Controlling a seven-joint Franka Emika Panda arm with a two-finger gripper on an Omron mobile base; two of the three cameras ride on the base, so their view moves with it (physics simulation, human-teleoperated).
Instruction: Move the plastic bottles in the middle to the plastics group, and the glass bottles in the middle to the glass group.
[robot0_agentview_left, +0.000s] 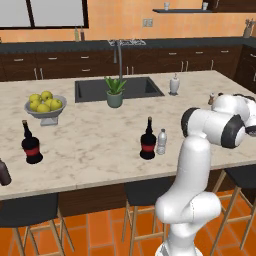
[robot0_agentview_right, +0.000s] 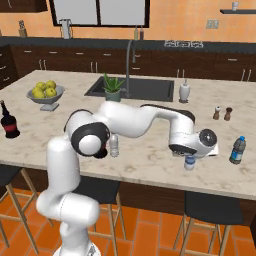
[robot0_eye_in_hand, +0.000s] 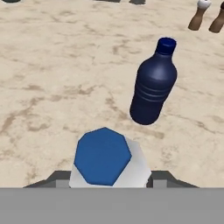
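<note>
My gripper (robot0_agentview_right: 190, 156) is shut on a clear plastic bottle with a blue cap (robot0_eye_in_hand: 103, 155), holding it upright low over the counter near its front edge. The bottle (robot0_agentview_right: 189, 162) hangs under the hand. A dark-blue bottle (robot0_eye_in_hand: 154, 83) of the plastics group stands a short way beyond, to the right (robot0_agentview_right: 238, 150). In the middle stand a plain white-capped plastic bottle (robot0_agentview_left: 161, 141) and a black glass bottle with a red band (robot0_agentview_left: 147, 140). At the far left is the glass group: its black twin (robot0_agentview_left: 31, 145) and a stubby brown bottle (robot0_agentview_left: 4, 172).
A fruit bowl (robot0_agentview_left: 29, 111), a potted plant (robot0_agentview_left: 114, 92), the sink (robot0_agentview_left: 85, 90) and a soap dispenser (robot0_agentview_left: 174, 85) stand further back. Two shakers (robot0_agentview_right: 222, 113) stand behind the dark-blue bottle. Stools line the counter's front edge (robot0_agentview_left: 100, 186).
</note>
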